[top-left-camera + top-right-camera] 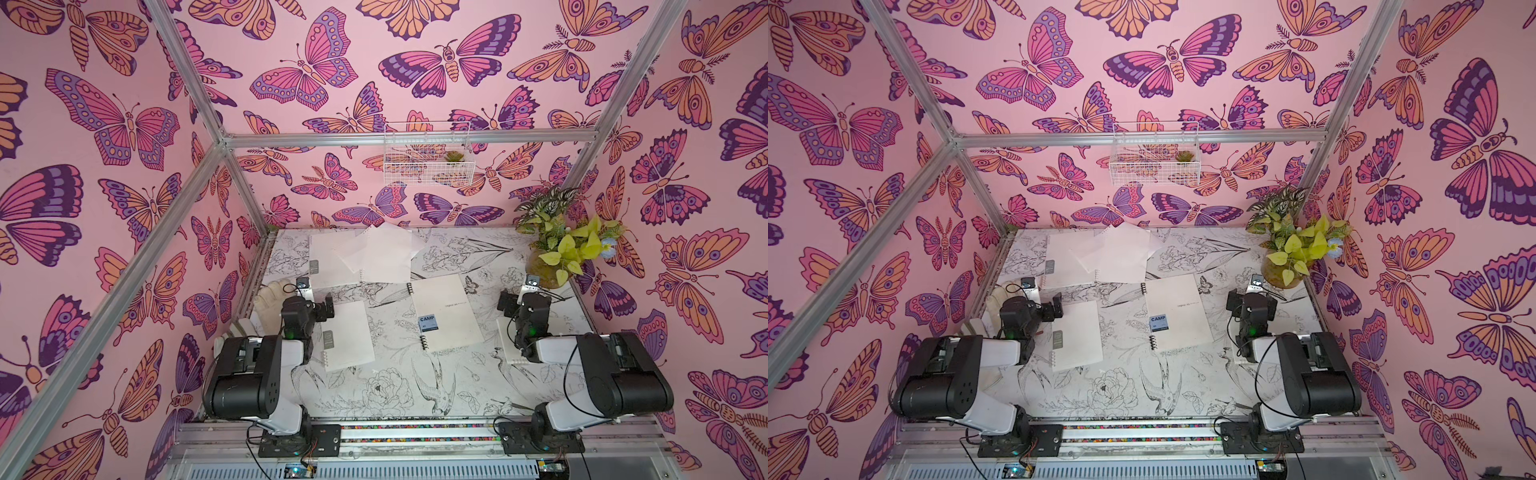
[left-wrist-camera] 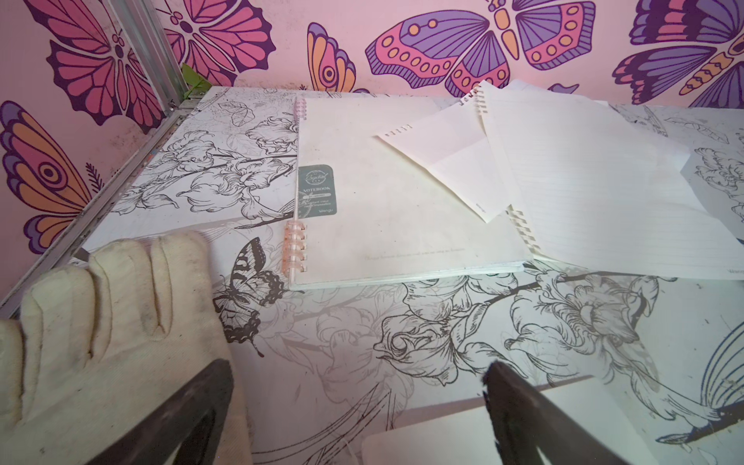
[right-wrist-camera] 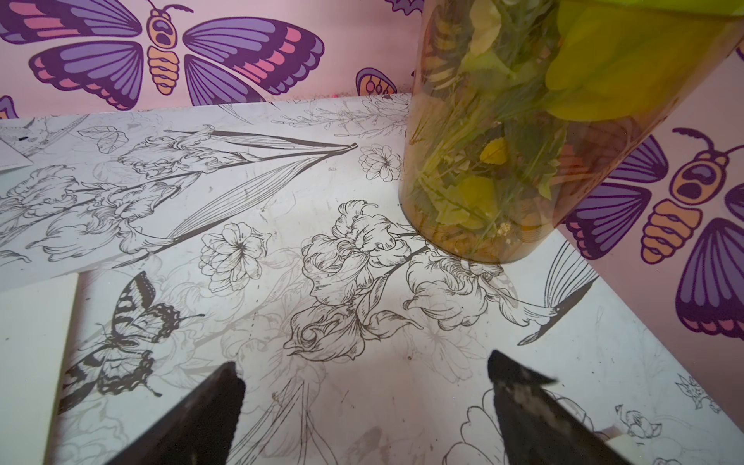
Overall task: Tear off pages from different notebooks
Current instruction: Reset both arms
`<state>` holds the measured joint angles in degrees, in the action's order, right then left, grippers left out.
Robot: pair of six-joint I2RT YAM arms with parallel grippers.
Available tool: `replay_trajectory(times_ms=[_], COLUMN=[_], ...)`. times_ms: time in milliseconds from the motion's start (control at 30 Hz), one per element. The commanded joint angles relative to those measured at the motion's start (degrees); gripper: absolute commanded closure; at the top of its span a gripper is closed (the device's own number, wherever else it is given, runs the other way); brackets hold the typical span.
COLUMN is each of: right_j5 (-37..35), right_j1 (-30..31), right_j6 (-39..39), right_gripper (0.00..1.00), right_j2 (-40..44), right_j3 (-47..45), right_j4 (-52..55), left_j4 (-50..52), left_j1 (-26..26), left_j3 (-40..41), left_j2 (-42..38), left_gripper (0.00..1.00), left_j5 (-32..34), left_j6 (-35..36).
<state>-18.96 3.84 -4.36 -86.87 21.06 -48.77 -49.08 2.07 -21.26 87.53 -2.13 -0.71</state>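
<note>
Between tears, I'd say. Left tool (image 2: 358,366) and right tool (image 3: 366,362) both spread wide, empty. Loose pages (image 1: 378,253) piled at far desk (image 1: 386,374) edge; CAMP notebook (image 1: 449,311) mid-desk (closed). Next: pin it, open cover, pinch one sheet.

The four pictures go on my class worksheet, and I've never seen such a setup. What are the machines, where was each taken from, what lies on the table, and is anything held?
Two black-and-white robot arms stand at the near edge of a flower-printed table. Two pictures look down from overhead; two come from cameras on the arms' wrists. The left tool and right tool are open, holding nothing. On the table lie off-white ring-bound notebooks, one with a blue CAMP label, loose white punched pages at the back, a white fabric glove and an amber glass vase of leaves.
</note>
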Motion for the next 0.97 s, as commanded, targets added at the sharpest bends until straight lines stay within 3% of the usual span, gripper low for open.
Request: replay_trajectory(times_ms=[0,100,167,233,267,300,333,433,500,567,633,700,933], right_j5=[3.79,4.98,1.97,3.55,2.80,1.95,2.69,0.63,0.65,0.67,0.68,0.87,0.90], right_j1=[0.48,0.56,0.30,0.13,0.32,0.77,0.05,-0.14,-0.14,-0.19,-0.15,-0.16,-0.15], right_j6=[2.88,2.66,0.95,1.71,2.31,1.60,0.58,0.19,-0.44,-0.13,-0.08,-0.45,-0.39], right_gripper=[0.01,0.01,0.01,0.01,0.01,0.01,0.01,0.01,0.01,0.01,0.01,0.01,0.01], right_j2=[3.61,10.79,8.41,0.13,-2.68,-0.23,2.35,-1.58,0.82,0.09,-0.07,0.88,0.59], right_j3=[-0.66,2.54,2.50,-0.31,-1.38,-1.33,-0.64,-0.66,1.10,0.37,0.27,0.98,1.01], right_j4=[-1.77,11.44,9.40,-4.21,-11.07,-4.36,-0.29,-6.28,1.37,-1.82,-2.11,1.01,0.76], left_j4=[3.13,4.00,1.84,-5.94,-3.05,0.91,-2.78,1.76,-2.98,1.42,-3.24,0.55,-1.87], left_j1=[-1.57,-2.11,-2.01,-1.49,-1.11,-1.08,-1.10,-0.89,-0.92,-0.85,-0.92,-0.89,-0.92], left_j3=[0.78,1.83,1.30,0.66,1.03,-0.08,-0.25,-1.02,0.00,-1.06,0.06,-0.84,-0.20], left_j2=[-7.85,-11.51,-5.57,2.18,-0.14,-0.76,1.52,0.01,1.16,-0.07,1.30,0.14,0.88], left_gripper=[0.00,0.00,0.00,0.01,0.00,0.00,0.00,0.00,0.00,0.00,0.00,0.00,0.00], left_j5=[-0.20,2.13,4.42,1.69,1.59,2.37,1.93,1.70,1.78,1.70,1.73,1.70,1.78], left_j6=[2.43,1.80,0.94,1.86,0.99,0.55,1.15,0.67,0.96,0.65,0.91,0.64,0.75])
